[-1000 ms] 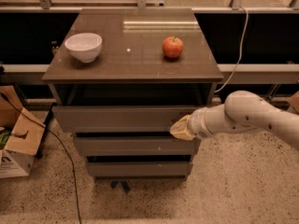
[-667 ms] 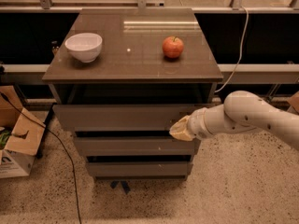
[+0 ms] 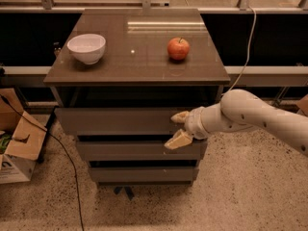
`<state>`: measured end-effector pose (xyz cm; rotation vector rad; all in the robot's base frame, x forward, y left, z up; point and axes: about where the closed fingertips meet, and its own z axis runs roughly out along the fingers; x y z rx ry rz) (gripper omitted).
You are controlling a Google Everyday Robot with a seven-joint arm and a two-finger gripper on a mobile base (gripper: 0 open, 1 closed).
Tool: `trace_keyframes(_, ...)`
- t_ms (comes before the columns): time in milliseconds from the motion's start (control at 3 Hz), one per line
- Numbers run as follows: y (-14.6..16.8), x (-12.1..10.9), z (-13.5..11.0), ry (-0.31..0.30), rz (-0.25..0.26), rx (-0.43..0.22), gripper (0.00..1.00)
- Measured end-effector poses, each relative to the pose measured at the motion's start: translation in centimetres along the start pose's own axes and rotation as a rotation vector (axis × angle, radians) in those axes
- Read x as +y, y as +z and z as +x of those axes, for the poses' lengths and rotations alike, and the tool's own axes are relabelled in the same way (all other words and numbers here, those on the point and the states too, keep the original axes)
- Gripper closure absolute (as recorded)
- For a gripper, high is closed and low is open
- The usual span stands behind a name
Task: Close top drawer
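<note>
The top drawer (image 3: 115, 121) is the uppermost of three grey-brown fronts on the cabinet. It stands pulled out a little, with a dark gap showing under the tabletop. My gripper (image 3: 177, 128) is at the right end of the drawer's front, reaching in from the right on a white arm (image 3: 250, 117). Its two tan fingers are spread apart, the upper fingertip (image 3: 180, 116) against the front face and the lower one at the drawer's bottom edge. It holds nothing.
A white bowl (image 3: 87, 47) and a red apple (image 3: 178, 48) sit on the cabinet top (image 3: 139, 66). Two lower drawers (image 3: 134, 150) sit below. A cardboard box (image 3: 17, 146) and a black cable lie on the floor at the left. A white cable hangs at the right.
My gripper has edged slightly left against the drawer front and its fingers now show apart. The drawer has not visibly moved.
</note>
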<state>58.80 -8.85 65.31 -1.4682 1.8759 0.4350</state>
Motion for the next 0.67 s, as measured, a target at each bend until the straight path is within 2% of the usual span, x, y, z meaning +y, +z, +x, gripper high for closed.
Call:
trace_keyframes(333, 1.84, -1.33, -1.21, -0.022, 0.004, -0.023, 0.0)
trace_keyframes(667, 1.83, -1.3, -1.21, -0.022, 0.004, -0.023, 0.0)
